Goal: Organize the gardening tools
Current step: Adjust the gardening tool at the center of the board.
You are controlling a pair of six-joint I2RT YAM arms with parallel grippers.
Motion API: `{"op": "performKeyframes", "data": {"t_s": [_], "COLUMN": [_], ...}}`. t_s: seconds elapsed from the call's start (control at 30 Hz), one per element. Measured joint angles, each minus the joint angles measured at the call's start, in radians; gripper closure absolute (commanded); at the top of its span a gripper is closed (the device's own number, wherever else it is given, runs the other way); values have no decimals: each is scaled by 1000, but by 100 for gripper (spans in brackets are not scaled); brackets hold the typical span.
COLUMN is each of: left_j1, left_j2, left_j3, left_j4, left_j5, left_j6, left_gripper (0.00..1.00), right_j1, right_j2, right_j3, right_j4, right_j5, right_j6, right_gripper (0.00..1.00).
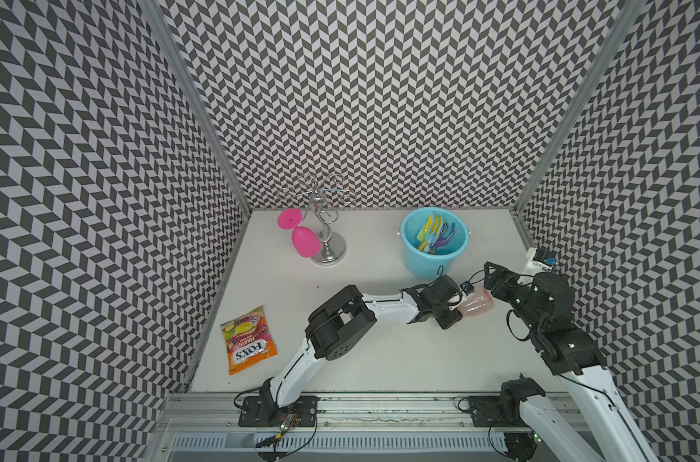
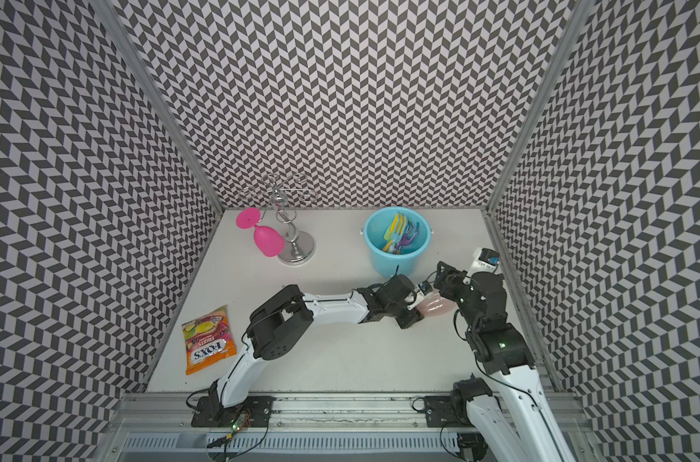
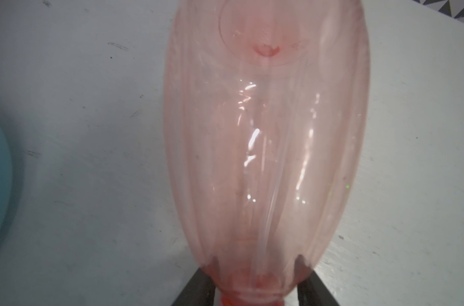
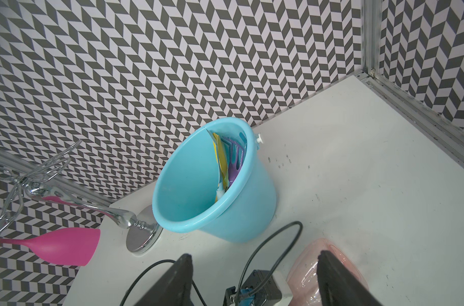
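Chevron-patterned walls (image 1: 100, 200) enclose a white tabletop (image 1: 380, 360). We see the spray bottle (image 1: 478, 306) lying on its side on this surface, just in front of the blue bucket (image 1: 428, 266) and toward the right wall. We note the left gripper (image 1: 462, 300) clasping it. In the left wrist view both dark fingers (image 3: 196, 288) press against the bottle's neck, and the translucent pink body points away from the wrist. The right gripper (image 4: 254, 253) hangs well above the bottle, jaws spread wide with nothing between them. Inside the bucket stand the toy tools (image 1: 436, 236), heads upward: yellow, green, pale blue and purple pieces. At far left we find a pink wine glass (image 1: 304, 242) hanging from a chrome rack (image 1: 328, 248). An orange candy packet (image 1: 247, 340) lies near the left front edge.
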Motion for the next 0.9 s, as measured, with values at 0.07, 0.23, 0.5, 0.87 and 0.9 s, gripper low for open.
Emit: {"op": "performKeyframes", "data": {"t_s": [0.07,0.23,0.5,0.87,0.9], "left_j1": [-6,-19,-23,-27,-28], "left_j2": [7,13,11,-46,-62], "left_j3": [11,24,23,-18,-26], "left_j4": [-3,-8,-11,-24,-24], "left_j5": [-1,0,1,3,3], "left_j6": [-1,-8,-15,-50,-56], "left_gripper": [71,85,91,92,92], "right_j1": [0,0,0,0,0], "right_j2": [0,-2,-29,-35,-35], "right_j3": [0,0,0,4,10], "right_j4": [0,-1,-15,-21,-24], "right_j5": [-1,-3,-3,3,8], "right_j6": [0,1,6,16,16], "right_gripper": [25,26,26,26,25]}}
